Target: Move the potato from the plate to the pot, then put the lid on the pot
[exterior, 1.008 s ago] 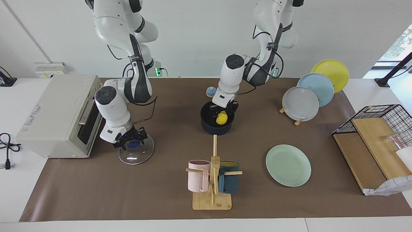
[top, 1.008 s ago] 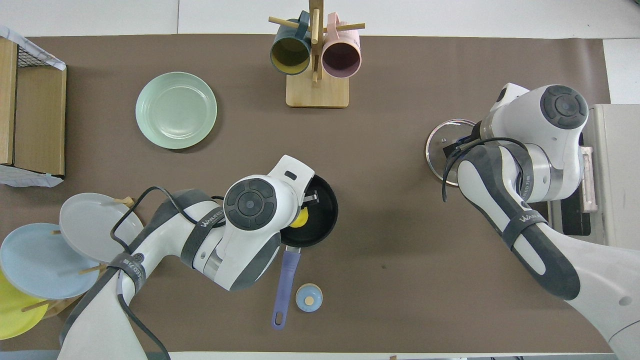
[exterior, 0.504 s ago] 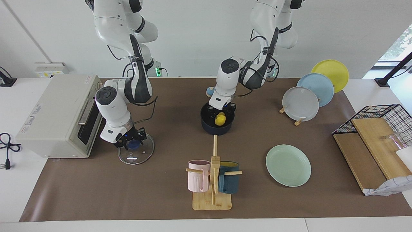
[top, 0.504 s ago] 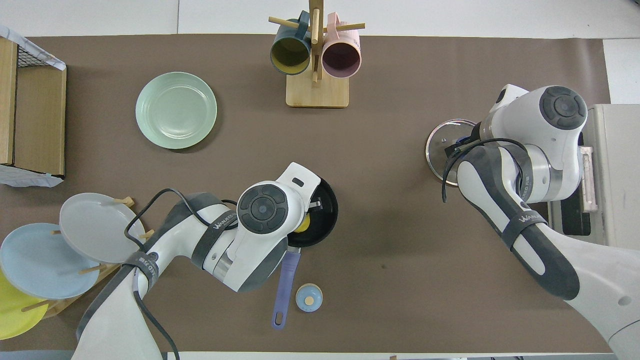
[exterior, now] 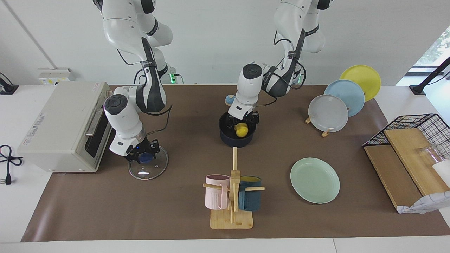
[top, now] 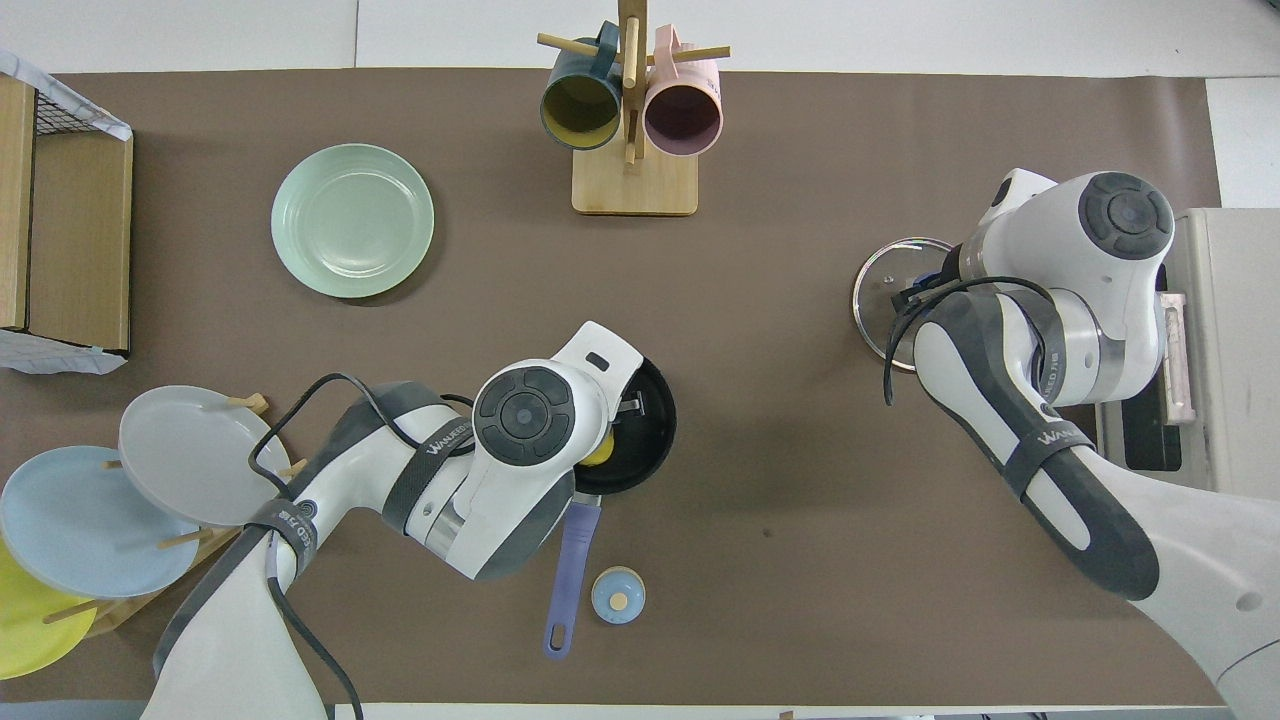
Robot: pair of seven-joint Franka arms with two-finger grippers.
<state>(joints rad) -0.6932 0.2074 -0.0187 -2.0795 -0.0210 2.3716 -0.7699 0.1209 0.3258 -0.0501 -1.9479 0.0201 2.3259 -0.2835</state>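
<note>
Potato (exterior: 241, 130) in pot (exterior: 228, 138) | left gripper (exterior: 242, 120) spread above it | right gripper (exterior: 143, 154) clamped on lid (exterior: 154, 169) knob

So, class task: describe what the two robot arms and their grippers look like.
Both arms are glossy white with rounded shells, dark grey bands at the joints and round dark caps on the wrists. Black cables loop along each forearm, and a grey band bears white lettering. The left gripper and right gripper are small, black and two-fingered.
</note>
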